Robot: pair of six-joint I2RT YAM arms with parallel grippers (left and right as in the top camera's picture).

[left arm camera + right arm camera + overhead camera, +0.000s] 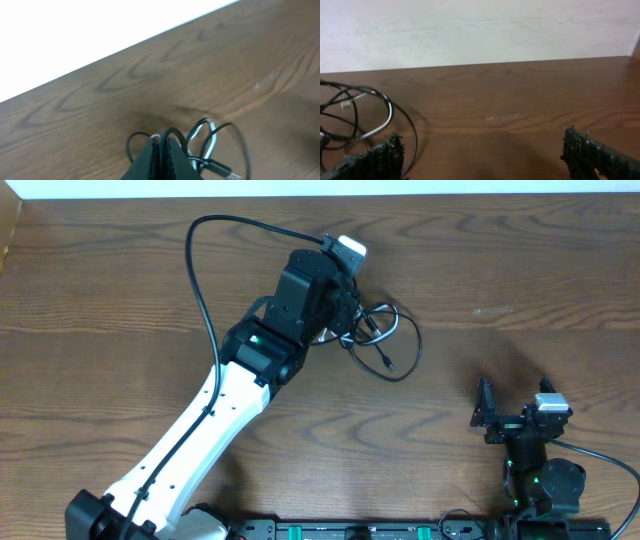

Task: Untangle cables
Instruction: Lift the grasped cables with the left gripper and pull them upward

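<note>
Wood table (520, 260); left gripper (161, 145) apparently clamps, hides cables (375, 325).

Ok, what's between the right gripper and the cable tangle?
Nothing but bare table: the overhead view shows only wood between the right gripper and the cables.

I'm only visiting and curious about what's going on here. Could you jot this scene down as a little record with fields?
surface: brown wooden table
cables: thin black and white cords, tangled in loops
left gripper: shut at the tangle, apparently pinching a strand
right gripper: open, empty, well apart from the cables
untangling: not yet done
</note>
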